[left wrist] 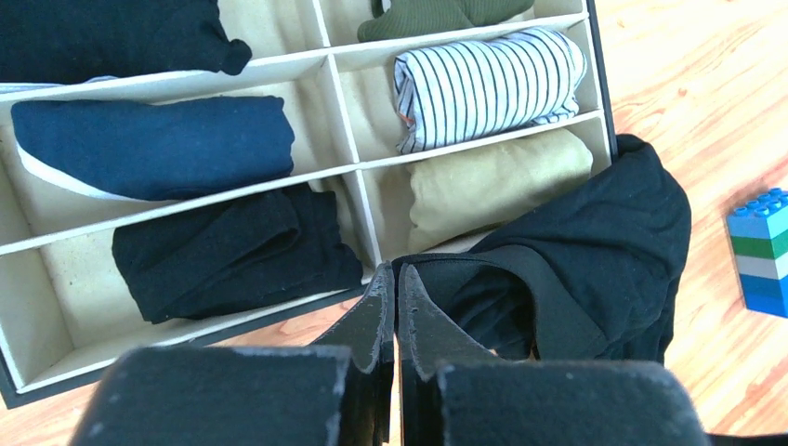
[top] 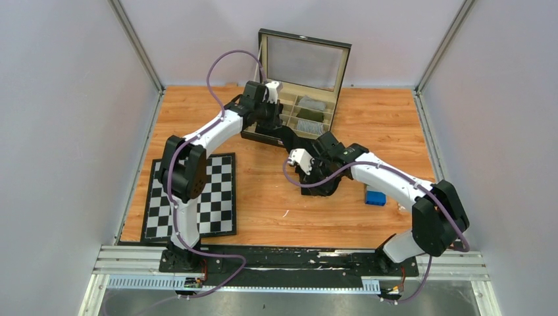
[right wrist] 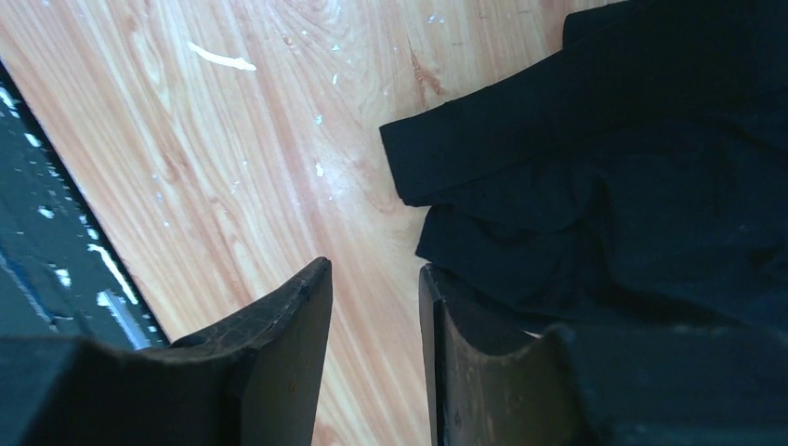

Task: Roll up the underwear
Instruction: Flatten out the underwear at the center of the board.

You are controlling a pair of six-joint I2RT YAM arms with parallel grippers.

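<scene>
Black cotton underwear (right wrist: 604, 186) bunched on the orange wooden table (right wrist: 232, 167), not yet rolled.
Right gripper (right wrist: 372, 274), jaws apart, hovers at its near hem; left gripper (left wrist: 397, 279) is apparently pinched on its far edge, beside the beige divided organiser box (left wrist: 599, 93). Flatten first, then roll tightly.

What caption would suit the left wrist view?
Left gripper pinching black underwear beside a divided box of rolled clothes.

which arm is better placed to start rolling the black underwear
Right, probably. The right jaws stand open at the edge of the underwear, low over the table, ready to pinch it. The left jaws are shut at its other side, beside the divided box.
</scene>
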